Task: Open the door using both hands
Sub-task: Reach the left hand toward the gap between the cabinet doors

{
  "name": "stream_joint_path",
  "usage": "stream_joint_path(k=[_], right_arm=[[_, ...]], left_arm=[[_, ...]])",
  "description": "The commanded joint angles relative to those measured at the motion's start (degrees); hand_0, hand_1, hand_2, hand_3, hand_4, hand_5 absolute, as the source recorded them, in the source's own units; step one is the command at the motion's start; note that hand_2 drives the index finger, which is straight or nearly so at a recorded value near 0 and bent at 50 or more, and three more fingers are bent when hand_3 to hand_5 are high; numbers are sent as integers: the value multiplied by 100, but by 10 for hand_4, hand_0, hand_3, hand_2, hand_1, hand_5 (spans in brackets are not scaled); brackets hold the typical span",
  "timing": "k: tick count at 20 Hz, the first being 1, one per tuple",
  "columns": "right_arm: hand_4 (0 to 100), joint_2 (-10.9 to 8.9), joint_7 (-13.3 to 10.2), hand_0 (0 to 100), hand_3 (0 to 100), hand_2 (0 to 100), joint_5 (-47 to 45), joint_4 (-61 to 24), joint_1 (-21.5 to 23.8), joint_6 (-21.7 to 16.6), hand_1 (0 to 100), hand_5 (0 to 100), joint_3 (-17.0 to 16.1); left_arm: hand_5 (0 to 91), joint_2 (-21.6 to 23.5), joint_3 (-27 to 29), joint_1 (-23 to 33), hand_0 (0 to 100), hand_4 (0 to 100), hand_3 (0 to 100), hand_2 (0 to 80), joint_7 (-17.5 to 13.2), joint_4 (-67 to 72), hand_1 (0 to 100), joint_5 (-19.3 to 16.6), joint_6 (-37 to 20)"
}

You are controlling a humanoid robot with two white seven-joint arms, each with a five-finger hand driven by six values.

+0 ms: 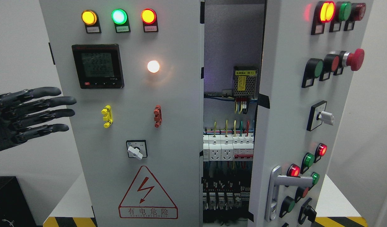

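The right door (294, 113) of the grey electrical cabinet already stands swung out toward the camera, filling the frame from about 1 to 5 o'clock, its face seen at an angle with a silver lever handle (283, 186) low at 5 o'clock and rows of lamps and push-buttons above it, including a red mushroom stop button (354, 59) at 2 o'clock. Through the gap at 12 to 6 o'clock the interior (231, 132) shows wiring, a small power supply and rows of breakers and sockets. The left door (133, 113) looks shut, flat to the camera, carrying a digital meter (98, 66) at 10 o'clock, three lit lamps above it, a rotary switch (136, 149) and a red lightning warning triangle (147, 194) at 7 o'clock. The left hand (29, 113) hangs at 9 o'clock, fingers straight, spread slightly and holding nothing, their tips just reaching over the left door's outer edge; whether they touch it cannot be told. The right hand is not in view. By my reading the task is half done: one leaf open, the other still to go. The next move likely calls for the left hand to find a purchase on the left door, probably at its free edge beside the gap, and draw it outward.
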Motion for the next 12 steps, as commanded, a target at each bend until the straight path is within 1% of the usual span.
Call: stream_joint_path(k=[1, 3, 4, 5, 7, 8, 11, 12], right_arm=[[0, 0, -4, 56, 0, 0, -27, 1, 0, 1, 142, 0, 132], [0, 0, -4, 56, 0, 0, -27, 1, 0, 1, 142, 0, 132], [0, 0, -4, 56, 0, 0, -27, 1, 0, 1, 142, 0, 132], [0, 9, -4, 56, 0, 0, -27, 1, 0, 1, 143, 0, 132], [0, 0, -4, 56, 0, 0, -27, 1, 0, 1, 143, 0, 132], [0, 0, -4, 56, 0, 0, -27, 1, 0, 1, 143, 0, 132], [0, 0, -4, 56, 0, 0, -27, 1, 0, 1, 143, 0, 132], [0, 0, -4, 56, 0, 0, -27, 1, 0, 1, 143, 0, 132]], left_arm=[[0, -1586, -4242, -2279, 120, 0, 0, 0, 167, -76, 556, 426, 2], [0, -2314, -4655, -2658, 120, 0, 0, 0, 211, 293, 556, 909, -42], [0, -2623, -4840, -2807, 120, 0, 0, 0, 324, 460, 556, 1060, -86], [0, -2835, -4999, -2913, 120, 0, 0, 0, 517, 575, 556, 1139, -164], [0, -3152, -5027, -2941, 120, 0, 0, 0, 851, 681, 556, 1158, -462], [0, -3319, -5027, -2941, 120, 0, 0, 0, 940, 734, 556, 1167, -603], [0, -3811, -4992, -2914, 120, 0, 0, 0, 976, 962, 556, 1193, -719], [0, -3908, -4983, -2906, 120, 0, 0, 0, 985, 972, 556, 1236, -728]])
